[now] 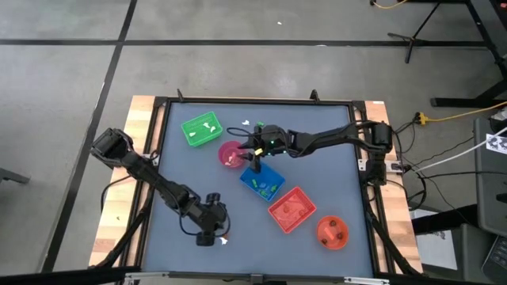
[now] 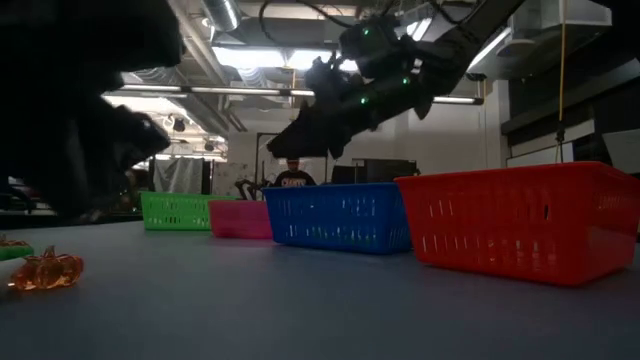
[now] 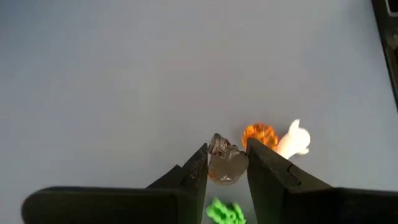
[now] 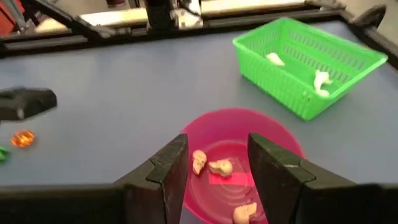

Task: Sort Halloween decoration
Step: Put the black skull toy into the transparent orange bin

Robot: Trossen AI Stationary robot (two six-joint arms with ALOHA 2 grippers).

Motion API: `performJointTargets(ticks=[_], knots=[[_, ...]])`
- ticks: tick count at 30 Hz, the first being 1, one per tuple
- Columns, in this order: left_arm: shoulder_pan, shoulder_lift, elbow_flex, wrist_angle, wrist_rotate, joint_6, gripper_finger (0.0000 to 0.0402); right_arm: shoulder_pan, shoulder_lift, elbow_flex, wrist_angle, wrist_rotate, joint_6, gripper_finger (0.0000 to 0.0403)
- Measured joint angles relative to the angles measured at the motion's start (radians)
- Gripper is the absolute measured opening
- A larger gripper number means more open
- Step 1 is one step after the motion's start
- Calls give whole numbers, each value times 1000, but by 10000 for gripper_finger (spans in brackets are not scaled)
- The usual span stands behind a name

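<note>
The Halloween decoration is tiny trinkets. Near the table's near edge, my left gripper [image 3: 227, 148] is shut on a greyish translucent skull trinket [image 3: 225, 165]. An orange trinket [image 3: 259, 134], a white one [image 3: 294, 140] and a green one [image 3: 225, 213] lie loose on the table beside it. My right gripper [image 4: 217, 146] hovers open over the pink bowl [image 4: 283, 140], which holds pale skull trinkets [image 4: 221, 167]. Nothing is between its fingers. White trinkets [image 4: 320, 81] lie in the green tray [image 4: 292, 93]. My left gripper pinches the skull trinket by its two sides [image 3: 211, 168] between its two fingers, at their free ends. The fingers slant down from the table's left side. Whether the trinket is clear of the table I cannot tell.
The green tray [image 1: 201, 129], pink bowl [image 1: 231, 154], blue tray [image 1: 262, 180], red tray [image 1: 291, 210] and orange bowl [image 1: 333, 231] run in a slanting row from far left to near right. Bare table lies around my left gripper [image 1: 214, 232].
</note>
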Motion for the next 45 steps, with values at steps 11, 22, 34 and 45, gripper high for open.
performJointTargets(ticks=[11,22,34,45], knots=[[96,0,48,-8,-42,146,75,0,-215,0,-265,-34,-96,166],[286,-1,113,-7,-35,276,75,0,-477,0,-742,-40,-292,166],[455,-1,259,0,31,340,75,1,-613,0,-921,-219,-368,166],[532,-1,318,135,231,339,76,150,-605,-1,-832,-210,-725,166]])
